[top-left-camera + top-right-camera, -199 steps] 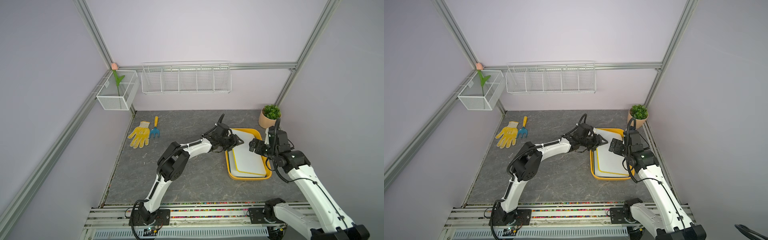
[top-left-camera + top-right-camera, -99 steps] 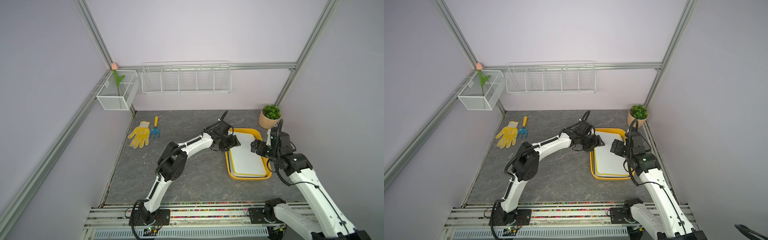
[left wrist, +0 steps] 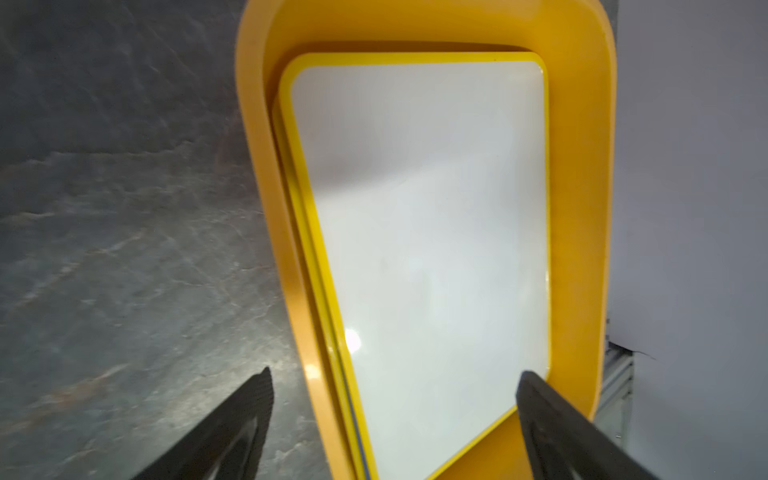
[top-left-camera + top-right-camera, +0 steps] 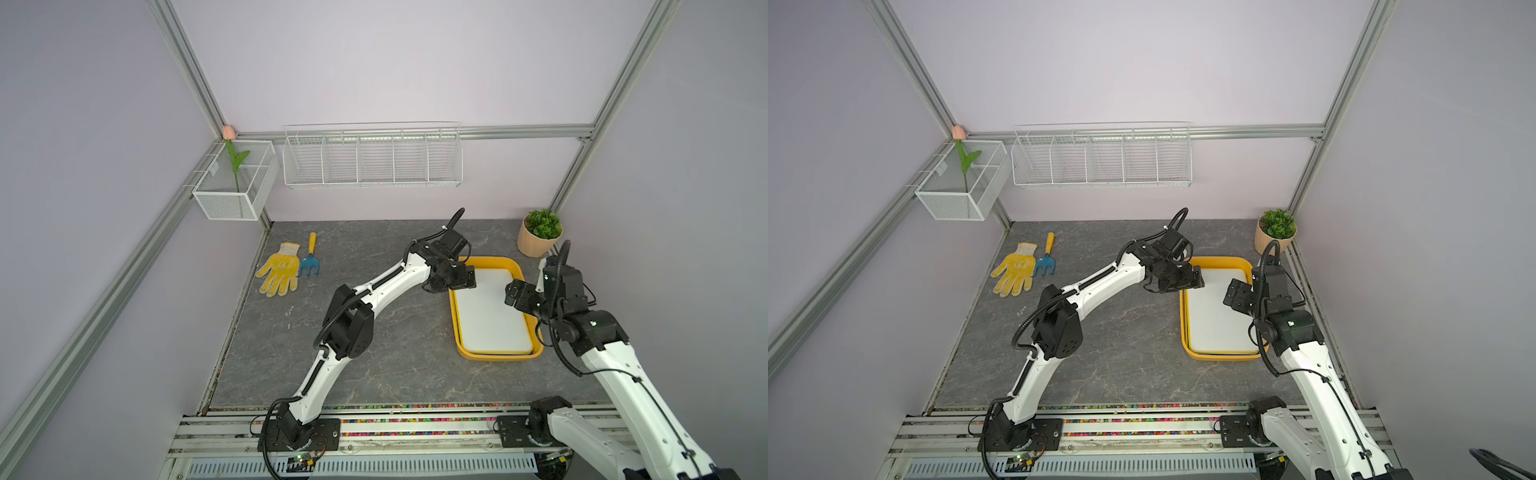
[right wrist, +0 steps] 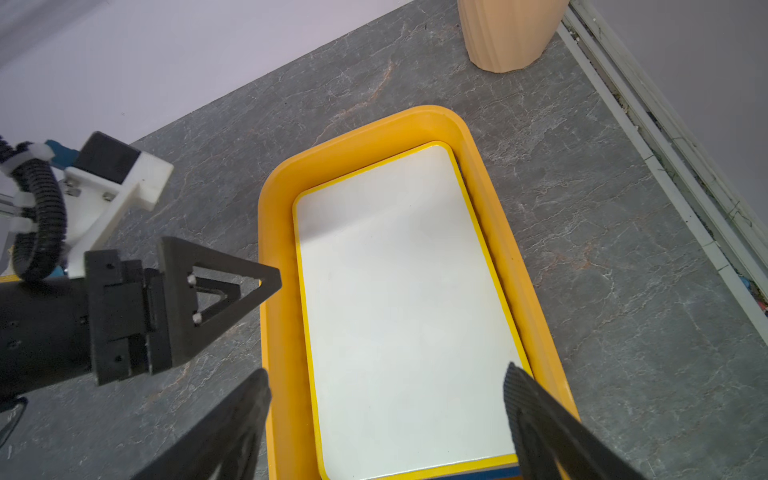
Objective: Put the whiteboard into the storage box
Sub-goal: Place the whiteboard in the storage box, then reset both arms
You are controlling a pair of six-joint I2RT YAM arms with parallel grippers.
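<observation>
Both spread wide, empty: left hand [image 4: 468, 277] 10 o'clock, right hand [image 4: 511, 293] 2 o'clock; whiteboard [image 4: 490, 320] seated flat in storage box [image 4: 498, 356].

On my grey stone bench [image 4: 395, 374] a yellow work glove [image 4: 279, 270] lies just beside a blue hand rake [image 4: 309, 261], well apart from the potted plant [image 4: 539, 235]. Above it I see a white wire rack [image 4: 372, 160] near a mesh basket [image 4: 232, 195] holding a tulip [image 4: 235, 160].

Left arm stretches far forward, right arm bends nearer; left claw [image 4: 460, 279] and right claw [image 4: 514, 293] hang spread wide, gripping nothing.
</observation>
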